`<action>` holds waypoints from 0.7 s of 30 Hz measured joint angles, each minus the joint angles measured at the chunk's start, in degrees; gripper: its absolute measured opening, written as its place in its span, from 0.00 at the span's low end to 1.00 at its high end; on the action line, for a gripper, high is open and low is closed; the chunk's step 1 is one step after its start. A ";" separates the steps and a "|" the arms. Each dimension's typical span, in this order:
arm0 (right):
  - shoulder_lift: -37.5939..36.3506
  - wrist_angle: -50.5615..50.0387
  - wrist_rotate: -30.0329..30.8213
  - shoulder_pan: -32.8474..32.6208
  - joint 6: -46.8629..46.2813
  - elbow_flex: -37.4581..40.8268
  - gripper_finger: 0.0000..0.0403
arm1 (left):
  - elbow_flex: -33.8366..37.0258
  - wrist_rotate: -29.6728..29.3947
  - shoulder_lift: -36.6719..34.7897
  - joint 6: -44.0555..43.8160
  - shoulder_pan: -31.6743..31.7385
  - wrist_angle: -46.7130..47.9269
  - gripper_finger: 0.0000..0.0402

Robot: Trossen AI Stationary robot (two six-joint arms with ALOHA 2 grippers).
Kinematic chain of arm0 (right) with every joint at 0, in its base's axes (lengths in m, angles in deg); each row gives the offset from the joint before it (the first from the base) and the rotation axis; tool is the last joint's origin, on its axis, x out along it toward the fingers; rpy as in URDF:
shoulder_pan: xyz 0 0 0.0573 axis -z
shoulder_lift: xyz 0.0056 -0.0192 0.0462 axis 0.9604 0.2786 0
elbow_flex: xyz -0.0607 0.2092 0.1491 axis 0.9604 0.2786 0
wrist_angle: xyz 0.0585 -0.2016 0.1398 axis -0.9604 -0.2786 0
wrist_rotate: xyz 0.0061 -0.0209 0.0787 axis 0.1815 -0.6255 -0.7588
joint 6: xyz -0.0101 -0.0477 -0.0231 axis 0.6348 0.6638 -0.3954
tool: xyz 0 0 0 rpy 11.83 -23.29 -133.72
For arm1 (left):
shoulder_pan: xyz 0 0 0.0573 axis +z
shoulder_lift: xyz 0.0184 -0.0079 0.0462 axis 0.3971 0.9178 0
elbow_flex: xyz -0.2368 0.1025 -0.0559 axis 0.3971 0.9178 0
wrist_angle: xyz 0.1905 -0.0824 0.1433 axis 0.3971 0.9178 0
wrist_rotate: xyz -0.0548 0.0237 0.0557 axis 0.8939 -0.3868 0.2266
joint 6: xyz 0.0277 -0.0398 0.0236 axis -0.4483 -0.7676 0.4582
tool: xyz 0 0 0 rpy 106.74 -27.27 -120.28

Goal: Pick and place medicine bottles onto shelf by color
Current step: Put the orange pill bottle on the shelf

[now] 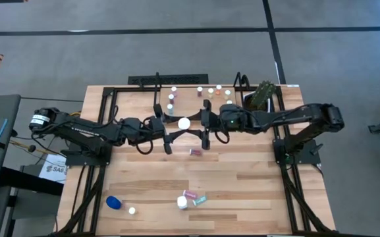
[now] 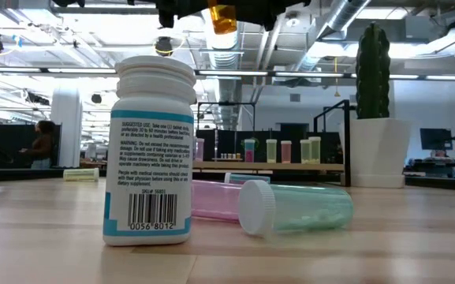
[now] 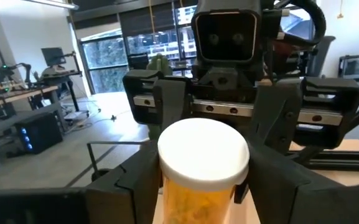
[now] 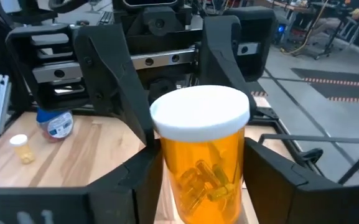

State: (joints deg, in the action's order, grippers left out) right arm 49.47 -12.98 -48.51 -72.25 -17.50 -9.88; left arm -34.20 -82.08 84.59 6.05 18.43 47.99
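I see both grippers meeting at 1 orange bottle with a white cap, held above the table just in front of the shelf. The left gripper and right gripper each have their fingers set against the bottle's sides, pinching it from opposite directions. Farther from the shelf, a white bottle stands upright; its label reads "SUGGESTED USE" and barcode digits "0056 8012".
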 joint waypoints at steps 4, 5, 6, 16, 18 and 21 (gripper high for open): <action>-1.13 -12.35 0.10 0.85 -1.97 -3.63 0.62 | 0.00 -0.23 -0.04 -0.16 0.65 -0.31 0.47; -0.94 -15.75 0.10 0.92 -3.11 -5.43 0.63 | 0.00 -0.30 -0.08 -0.36 0.93 -0.35 0.48; -0.89 -20.23 0.27 1.02 -3.88 -7.07 0.64 | 0.00 -0.11 -0.09 -0.60 1.24 -0.24 0.48; -2.18 -44.99 0.39 3.62 -6.66 -14.26 0.66 | -0.02 -0.22 2.35 -9.74 6.32 0.26 0.48; -2.34 -47.62 0.48 4.88 -6.66 -14.21 0.66 | -0.02 -1.11 4.91 -12.09 7.17 -0.98 0.48; -2.43 -48.45 0.52 6.61 -6.18 -13.99 0.66 | 0.00 -5.28 9.70 -13.84 7.75 -3.89 0.48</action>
State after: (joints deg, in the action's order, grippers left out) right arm 47.04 -61.43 -48.00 -65.63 -23.69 -23.87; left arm -34.20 -87.36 94.29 -7.79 26.18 44.10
